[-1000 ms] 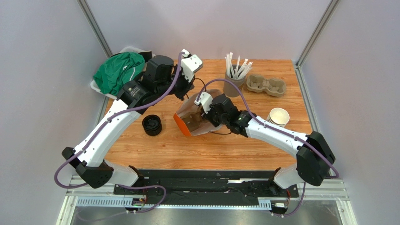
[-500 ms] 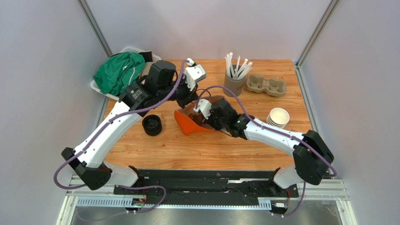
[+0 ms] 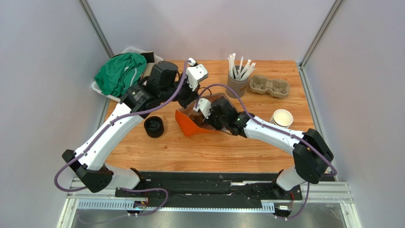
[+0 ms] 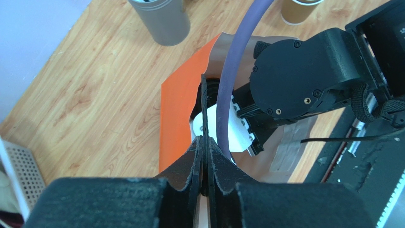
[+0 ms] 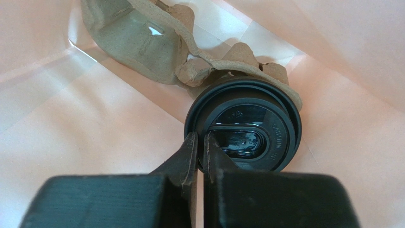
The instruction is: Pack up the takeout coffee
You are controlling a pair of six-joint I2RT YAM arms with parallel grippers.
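The takeout coffee shows only in the right wrist view, as its round black lid [image 5: 247, 130]; the cup under it is hidden. It sits in a grey cardboard carrier [image 5: 142, 42] inside the orange paper bag [image 3: 189, 126]. My right gripper [image 5: 199, 142] reaches into the bag and is shut on the lid's near rim. My left gripper [image 4: 204, 140] pinches a thin dark cord [image 4: 204, 107] at the bag's mouth [image 4: 178, 109]; it hangs over the bag's far side [image 3: 192, 100].
A grey cup of white straws [image 3: 236, 85] and a second cardboard carrier [image 3: 269, 86] stand at the back. Stacked tan cups [image 3: 281, 118] are on the right and a stack of black lids [image 3: 154, 127] left of the bag. A white basket [image 3: 97, 89] with green cloth [image 3: 120, 71] is at the back left.
The bag has come down from a raised tilt to stand more upright on the table. My right arm has pushed further in. The left gripper has dropped slightly with the bag's cord.
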